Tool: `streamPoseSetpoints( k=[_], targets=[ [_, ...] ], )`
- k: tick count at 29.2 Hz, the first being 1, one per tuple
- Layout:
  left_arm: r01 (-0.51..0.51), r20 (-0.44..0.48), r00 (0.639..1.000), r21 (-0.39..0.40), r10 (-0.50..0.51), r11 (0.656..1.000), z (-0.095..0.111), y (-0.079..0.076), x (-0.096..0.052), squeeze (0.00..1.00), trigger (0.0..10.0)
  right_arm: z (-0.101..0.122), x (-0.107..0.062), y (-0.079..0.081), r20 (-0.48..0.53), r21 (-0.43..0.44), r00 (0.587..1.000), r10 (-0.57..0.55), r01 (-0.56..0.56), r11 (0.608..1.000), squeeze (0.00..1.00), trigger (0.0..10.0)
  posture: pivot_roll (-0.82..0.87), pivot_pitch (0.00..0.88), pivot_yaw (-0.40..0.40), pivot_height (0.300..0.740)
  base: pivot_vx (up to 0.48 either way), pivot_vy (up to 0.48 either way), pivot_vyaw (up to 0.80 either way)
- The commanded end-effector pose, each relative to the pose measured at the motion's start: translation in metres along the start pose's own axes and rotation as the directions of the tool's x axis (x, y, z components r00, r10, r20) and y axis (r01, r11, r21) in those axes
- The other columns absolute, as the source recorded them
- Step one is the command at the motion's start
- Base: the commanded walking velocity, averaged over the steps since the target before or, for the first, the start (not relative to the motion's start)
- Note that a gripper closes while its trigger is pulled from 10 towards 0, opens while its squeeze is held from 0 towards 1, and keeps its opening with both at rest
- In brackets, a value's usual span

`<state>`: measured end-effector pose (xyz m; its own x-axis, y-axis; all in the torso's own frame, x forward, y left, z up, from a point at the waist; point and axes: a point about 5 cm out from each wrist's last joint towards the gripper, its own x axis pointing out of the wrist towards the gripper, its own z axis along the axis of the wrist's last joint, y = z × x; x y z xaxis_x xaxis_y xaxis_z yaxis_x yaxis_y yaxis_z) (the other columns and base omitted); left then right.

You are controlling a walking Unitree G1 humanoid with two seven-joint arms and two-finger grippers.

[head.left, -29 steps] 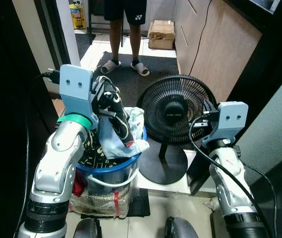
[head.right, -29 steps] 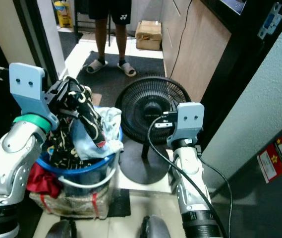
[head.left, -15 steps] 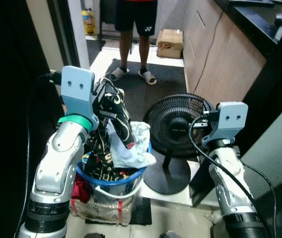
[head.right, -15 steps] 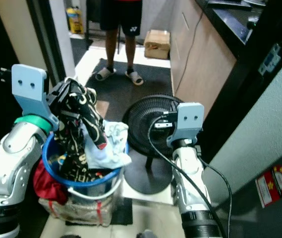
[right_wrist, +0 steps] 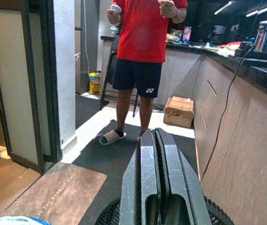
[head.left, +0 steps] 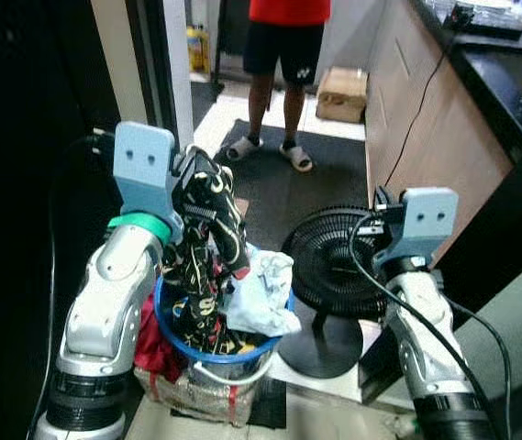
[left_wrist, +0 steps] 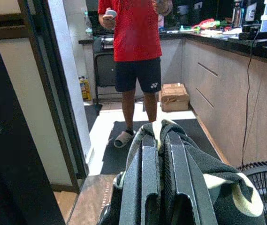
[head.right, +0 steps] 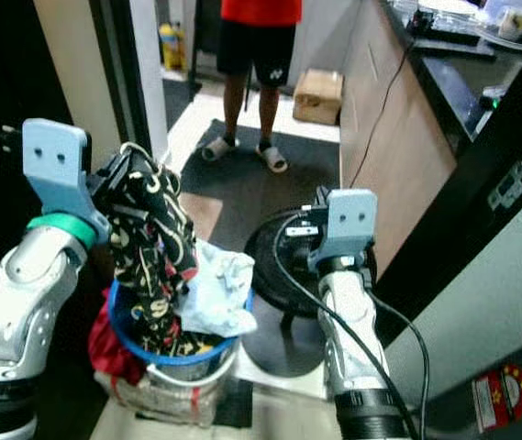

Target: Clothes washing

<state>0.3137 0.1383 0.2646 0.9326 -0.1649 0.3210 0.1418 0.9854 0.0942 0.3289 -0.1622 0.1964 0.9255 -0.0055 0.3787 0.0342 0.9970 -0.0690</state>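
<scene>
From the left eye view, the left gripper is raised above the bucket, its fingers pressed together on a black cloth with a pale pattern. The cloth hangs from the gripper down into the bucket, where its lower end still lies among the other laundry. A light blue cloth spills over the bucket rim on the side toward the fan. One second ago the cloth was bunched lower on the pile; now it is stretched longer, so I judge it is being lifted out, but it is not yet free. The whole picture has also shifted, so the head has risen or tilted.

In the right eye view, the right gripper is held up beyond the bucket, over the fan, and carries nothing. A person in a red shirt stands well behind the bucket, on a dark mat.

In the left wrist view, the two fingers sit close with the black cloth wrapped around them.

In the right wrist view, the fingers are together, with nothing between them, and the fan grille is just below.

For the washing, the cloth must come fully clear of the bucket first.
</scene>
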Motion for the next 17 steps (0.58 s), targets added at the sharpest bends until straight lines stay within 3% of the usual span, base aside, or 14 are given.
streamPoseSetpoints(
  k=[1, 8, 11, 17],
  targets=[
    [0.005, 0.033, 0.999, 0.001, -0.005, 1.0, 0.005, -0.001, 0.0, 0.0, 10.0, -0.001, -0.001, -0.002, -0.009, -0.005, 1.0, -0.008, 0.008, 1.0, 0.0, 10.0, 0.11, 0.0, -0.011, 0.74, 0.0, 0.0, 0.0],
    [0.008, 0.03, 1.0, -0.002, -0.008, 1.0, 0.005, -0.002, 0.001, 0.0, 10.0, -0.001, 0.0, -0.003, -0.016, -0.009, 1.0, -0.026, 0.026, 1.0, 0.0, 10.0, 0.11, 0.0, -0.009, 0.74, 0.0, 0.0, 0.0],
    [0.02, 0.027, 0.999, -0.009, -0.02, 1.0, 0.004, -0.004, 0.002, 0.0, 10.0, 0.0, 0.006, -0.016, -0.033, -0.009, 0.991, -0.131, 0.131, 0.991, 0.0, 10.0, 0.11, 0.0, -0.005, 0.74, 0.0, 0.0, -0.68],
    [0.025, 0.028, 0.999, -0.008, -0.024, 1.0, 0.004, -0.004, 0.003, 0.0, 10.0, 0.0, 0.008, -0.022, -0.037, 0.022, 0.984, -0.175, 0.176, 0.984, 0.0, 10.0, 0.11, 0.0, -0.004, 0.74, 0.0, 0.0, -0.8]
  ],
)
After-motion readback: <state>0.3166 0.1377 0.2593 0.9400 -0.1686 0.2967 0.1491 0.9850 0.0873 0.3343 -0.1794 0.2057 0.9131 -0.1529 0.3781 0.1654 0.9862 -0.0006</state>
